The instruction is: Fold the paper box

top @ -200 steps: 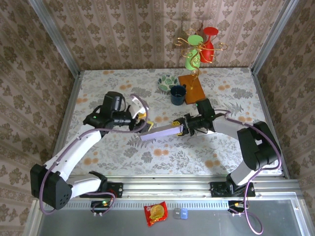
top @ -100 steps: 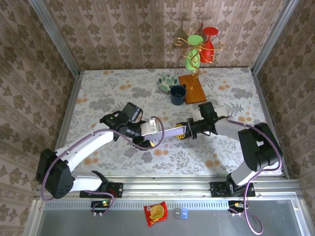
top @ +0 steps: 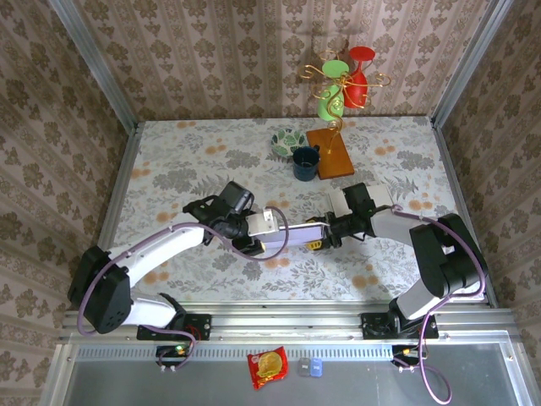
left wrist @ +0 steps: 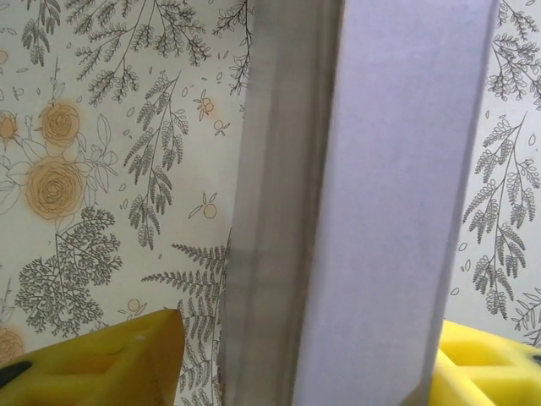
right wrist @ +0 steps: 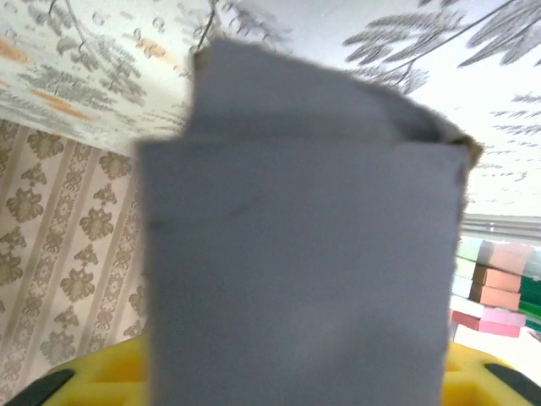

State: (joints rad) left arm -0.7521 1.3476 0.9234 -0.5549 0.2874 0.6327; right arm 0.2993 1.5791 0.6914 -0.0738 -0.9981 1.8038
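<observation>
Top external: one paper box (top: 294, 238) between two hands, left hand (top: 270, 237) open astride it, right hand (top: 319, 238) unclear whether gripping.

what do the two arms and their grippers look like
The left arm and right arm both have rounded white links and bulky black joints, with a thin purple cable running along each. The fingers are bright yellow plastic.

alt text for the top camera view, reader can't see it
Two robot arms meet at a long lilac paper box in the middle of a floral table, the left gripper straddling its left end, the right gripper at its right end. Farther back stand a blue mug, a bowl and a wooden block.
</observation>
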